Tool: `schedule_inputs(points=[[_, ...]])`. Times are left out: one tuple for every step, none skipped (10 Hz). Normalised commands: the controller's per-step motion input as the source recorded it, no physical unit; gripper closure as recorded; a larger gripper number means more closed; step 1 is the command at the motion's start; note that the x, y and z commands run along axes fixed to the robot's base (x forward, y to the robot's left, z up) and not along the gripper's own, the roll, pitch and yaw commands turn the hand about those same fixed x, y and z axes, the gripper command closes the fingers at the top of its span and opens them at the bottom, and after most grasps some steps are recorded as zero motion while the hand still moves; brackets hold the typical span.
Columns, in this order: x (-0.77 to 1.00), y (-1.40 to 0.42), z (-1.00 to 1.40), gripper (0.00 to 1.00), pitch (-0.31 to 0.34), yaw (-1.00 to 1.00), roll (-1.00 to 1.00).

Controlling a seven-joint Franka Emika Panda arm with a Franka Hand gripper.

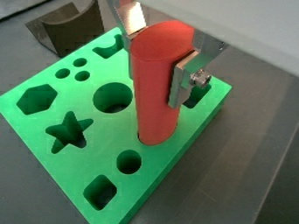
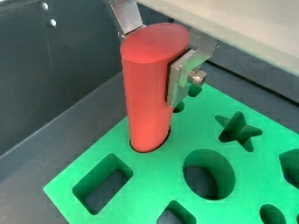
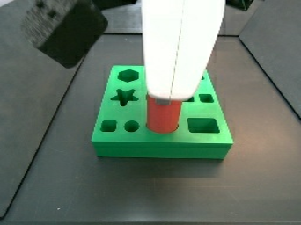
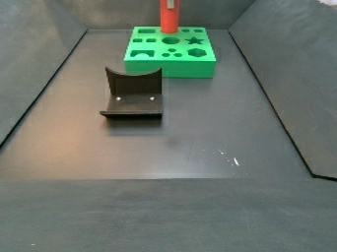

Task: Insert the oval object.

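Oval object (image 1: 159, 83): red rod, standing upright, its lower end sunk in a hole of the green block (image 1: 70, 162); how deep it goes is hidden by the hole's rim. Also seen in a wrist view (image 2: 152, 87) and in a side view (image 3: 164, 116), where only its lower part shows below the arm. In the far side view (image 4: 170, 17) its top is cut off by the frame.

Gripper (image 1: 163, 54): clamped on the rod's upper part, silver finger plates pressed against opposite sides; one finger (image 2: 184, 77) shows plainly, its partner mostly behind the rod. In a side view the white arm body (image 3: 180, 44) covers most of the gripper.

Green block: lies flat on the dark floor, with star, hexagon, round and square holes open. Part of it is hidden by the rod in both wrist views.

Fixture (image 4: 132, 94): stands well apart from the block, nearer the camera.
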Motion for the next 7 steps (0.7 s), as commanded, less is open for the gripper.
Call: schedule_inputs(points=[[0.02,0.0,-0.27,1.0,0.0,-0.01,0.0],[0.03,0.0,-0.29,1.0,0.0,-0.01,-0.01],[0.0,0.0,-0.29,1.0,0.0,0.0,-0.03],[0.0,0.0,-0.29,1.0,0.0,0.0,-0.06],[0.0,0.01,-0.28,1.0,0.0,0.0,-0.06],[0.0,0.06,-0.01,1.0,0.0,0.0,-0.04],[0.0,0.0,0.0,1.0,0.0,0.0,0.0]])
